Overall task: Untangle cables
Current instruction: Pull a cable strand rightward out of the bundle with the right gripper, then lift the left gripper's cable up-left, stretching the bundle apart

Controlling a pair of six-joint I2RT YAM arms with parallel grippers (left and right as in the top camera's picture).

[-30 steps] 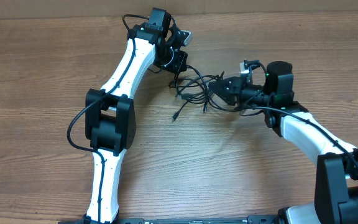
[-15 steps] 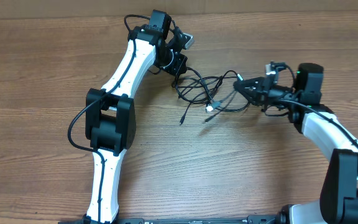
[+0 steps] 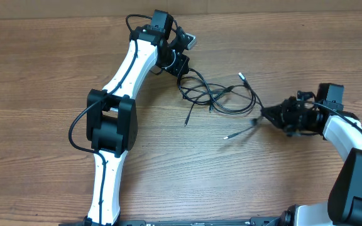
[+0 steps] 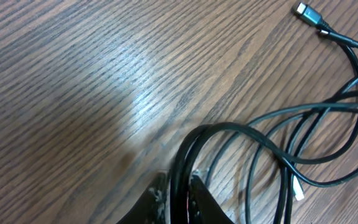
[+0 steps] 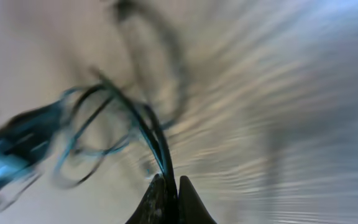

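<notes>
Left gripper pinched tight on a bunch of the cables; loops fan out just ahead of its tips. Right gripper clamped on a strand, with the tangle well beyond its tips. Cords look light, limp and slick, so grip straight runs near the plugs, not crossings.
</notes>
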